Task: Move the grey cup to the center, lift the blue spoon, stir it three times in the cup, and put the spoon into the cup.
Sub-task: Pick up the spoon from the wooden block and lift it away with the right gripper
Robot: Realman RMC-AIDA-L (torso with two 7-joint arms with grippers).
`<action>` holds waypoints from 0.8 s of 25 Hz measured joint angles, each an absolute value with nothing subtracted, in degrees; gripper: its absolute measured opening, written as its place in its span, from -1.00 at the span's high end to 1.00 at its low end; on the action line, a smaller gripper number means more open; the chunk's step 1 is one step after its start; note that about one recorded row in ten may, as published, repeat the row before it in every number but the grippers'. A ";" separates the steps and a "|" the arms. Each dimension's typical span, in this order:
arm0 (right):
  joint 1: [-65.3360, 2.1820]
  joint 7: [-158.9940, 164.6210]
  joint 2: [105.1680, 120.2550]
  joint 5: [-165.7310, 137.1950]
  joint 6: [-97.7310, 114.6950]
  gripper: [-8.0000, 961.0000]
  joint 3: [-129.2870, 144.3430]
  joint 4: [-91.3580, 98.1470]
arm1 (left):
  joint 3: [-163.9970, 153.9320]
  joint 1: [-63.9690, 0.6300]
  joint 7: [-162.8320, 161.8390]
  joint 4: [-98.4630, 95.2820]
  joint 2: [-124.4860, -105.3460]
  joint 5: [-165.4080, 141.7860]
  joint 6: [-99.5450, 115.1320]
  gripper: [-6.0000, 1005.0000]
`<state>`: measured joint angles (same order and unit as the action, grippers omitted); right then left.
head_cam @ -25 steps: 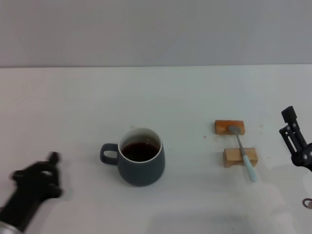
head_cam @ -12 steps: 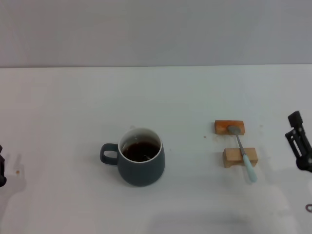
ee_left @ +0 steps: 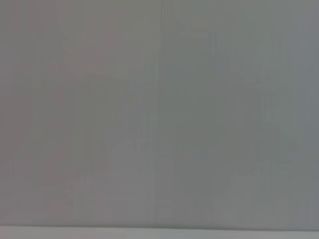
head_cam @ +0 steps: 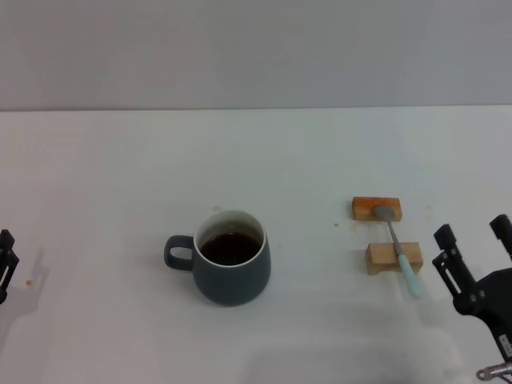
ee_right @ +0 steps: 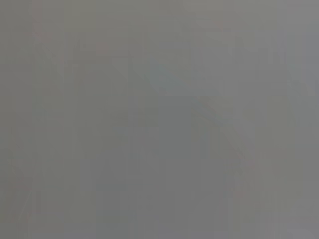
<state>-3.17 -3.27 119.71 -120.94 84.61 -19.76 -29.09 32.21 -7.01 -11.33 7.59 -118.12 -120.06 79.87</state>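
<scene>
Since the frame a second ago the right gripper (head_cam: 474, 258) has been brought inward from the right edge toward the spoon, while the left gripper (head_cam: 5, 264) has been withdrawn to the left edge (only a sliver is visible, so its fingers cannot be judged). The right gripper's fingers are seen spread apart, holding nothing. Just to its left the blue spoon (head_cam: 398, 250) is laid across two wooden blocks (head_cam: 386, 234), its long axis running away from the robot, pale handle nearest; the right arm is clearly the nearer one. The grey cup (head_cam: 231, 268) stands on the counter (head_cam: 256, 160) near the middle, handle leftward. All this is given by the head view alone; both wrist views show only blank grey.
</scene>
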 joint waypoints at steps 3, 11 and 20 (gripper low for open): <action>-3.16 -2.50 119.71 -120.56 82.91 -0.61 -19.49 -29.09 | 32.30 -7.04 -11.33 7.42 -118.12 -120.05 79.63 -0.18; -3.10 -1.10 119.71 -119.78 79.65 -0.61 -17.34 -28.74 | 32.85 -6.98 -11.53 7.36 -118.12 -120.05 79.03 -0.65; -2.91 -0.97 119.53 -116.42 76.54 -0.61 -15.20 -28.26 | 33.05 -7.19 -11.82 6.80 -118.12 -120.05 78.45 -0.71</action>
